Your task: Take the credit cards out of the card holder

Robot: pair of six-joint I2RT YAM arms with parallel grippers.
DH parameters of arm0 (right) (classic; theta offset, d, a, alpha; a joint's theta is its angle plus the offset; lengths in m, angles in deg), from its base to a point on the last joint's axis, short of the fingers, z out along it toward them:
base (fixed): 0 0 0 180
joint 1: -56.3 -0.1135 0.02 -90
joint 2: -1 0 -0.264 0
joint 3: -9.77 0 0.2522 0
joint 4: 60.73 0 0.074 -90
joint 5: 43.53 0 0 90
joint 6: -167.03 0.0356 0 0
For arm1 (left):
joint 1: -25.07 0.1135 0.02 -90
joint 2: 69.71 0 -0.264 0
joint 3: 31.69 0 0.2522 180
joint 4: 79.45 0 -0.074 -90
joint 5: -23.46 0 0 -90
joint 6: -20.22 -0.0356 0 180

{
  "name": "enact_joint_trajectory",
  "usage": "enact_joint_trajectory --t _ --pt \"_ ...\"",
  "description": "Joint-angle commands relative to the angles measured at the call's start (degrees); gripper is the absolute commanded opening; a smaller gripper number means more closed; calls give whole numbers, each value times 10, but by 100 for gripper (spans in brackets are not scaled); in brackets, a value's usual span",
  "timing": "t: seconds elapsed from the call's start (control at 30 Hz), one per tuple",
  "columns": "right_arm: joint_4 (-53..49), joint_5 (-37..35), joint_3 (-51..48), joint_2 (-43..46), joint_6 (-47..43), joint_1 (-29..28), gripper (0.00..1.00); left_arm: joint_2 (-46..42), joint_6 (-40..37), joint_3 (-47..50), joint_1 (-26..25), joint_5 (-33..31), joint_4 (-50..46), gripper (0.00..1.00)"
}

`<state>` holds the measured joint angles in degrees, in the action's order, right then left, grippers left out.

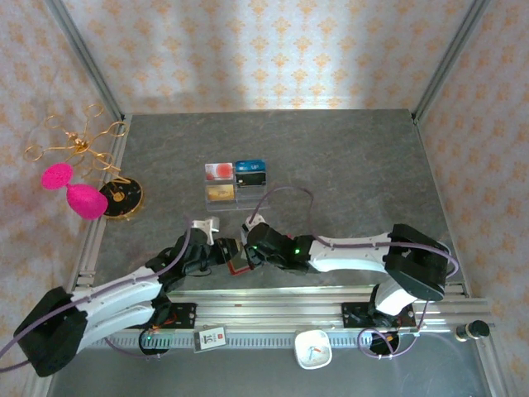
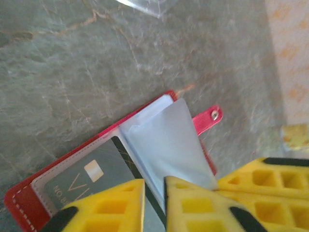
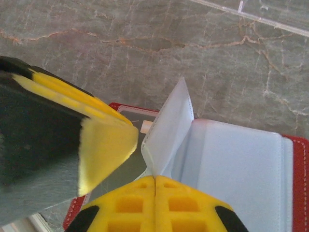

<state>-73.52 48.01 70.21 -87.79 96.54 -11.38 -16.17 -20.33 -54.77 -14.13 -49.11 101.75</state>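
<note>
The red card holder (image 1: 237, 265) lies open on the table near the front edge, between both grippers. In the left wrist view its red cover (image 2: 26, 203) and snap tab (image 2: 208, 117) show, with a dark grey credit card (image 2: 91, 176) bearing a chip in the left sleeve. My left gripper (image 2: 154, 188) is narrowly open, its tips straddling that card's dark edge. My right gripper (image 3: 155, 180) is shut on a pale sleeve leaf (image 3: 169, 125), which stands up from the wallet (image 3: 300, 183). The left gripper's finger (image 3: 106, 145) hovers over the dark card (image 3: 126, 169).
A clear acrylic stand (image 1: 236, 184) behind the wallet holds a gold card (image 1: 219, 194), a red-and-white card and a blue card. A gold wire ornament with pink pieces (image 1: 70, 188) and a dark round disc (image 1: 122, 197) sit at the left edge.
</note>
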Motion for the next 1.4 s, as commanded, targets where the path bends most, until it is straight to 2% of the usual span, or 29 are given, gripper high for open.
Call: enact_joint_trajectory --t 0.0,0.03,0.1,0.13,0.2,0.37,0.53,0.6,0.7,0.8,0.93,1.07,1.2,1.37 --pt "30 6 -14 17 20 4 0 45 -5 -20 -12 3 54 16" --pt "34 7 -17 18 23 4 2 59 -6 -24 -15 7 60 16" --pt "34 -10 -23 34 35 4 24 91 -7 -33 -22 19 72 16" --pt "34 -20 -28 47 38 4 32 105 -7 -38 -24 22 76 16" --pt "24 -60 -42 82 48 5 40 136 -7 -51 -34 30 83 16" --pt "-6 -105 -79 151 69 18 39 207 -19 -103 -60 34 87 17" --pt "-18 -117 -113 193 88 30 34 302 -36 -160 -67 42 74 16" --pt "-19 -114 -120 204 92 32 33 315 -38 -168 -67 39 70 14" --pt "-17 -97 -124 208 86 39 33 264 -25 -152 -67 24 78 18" --pt "-9 -72 -118 207 69 50 33 164 -25 -138 -66 -25 23 26" --pt "13 5 -93 172 33 65 33 38 -16 -98 -51 -74 -78 27" --pt "25 105 -42 102 3 68 32 -40 3 -34 -20 -66 -128 26" --pt "36 201 -2 32 0 72 29 -66 22 9 -13 -58 -108 26" --pt "40 254 27 -50 21 80 24 -29 12 15 -3 -53 -73 22"
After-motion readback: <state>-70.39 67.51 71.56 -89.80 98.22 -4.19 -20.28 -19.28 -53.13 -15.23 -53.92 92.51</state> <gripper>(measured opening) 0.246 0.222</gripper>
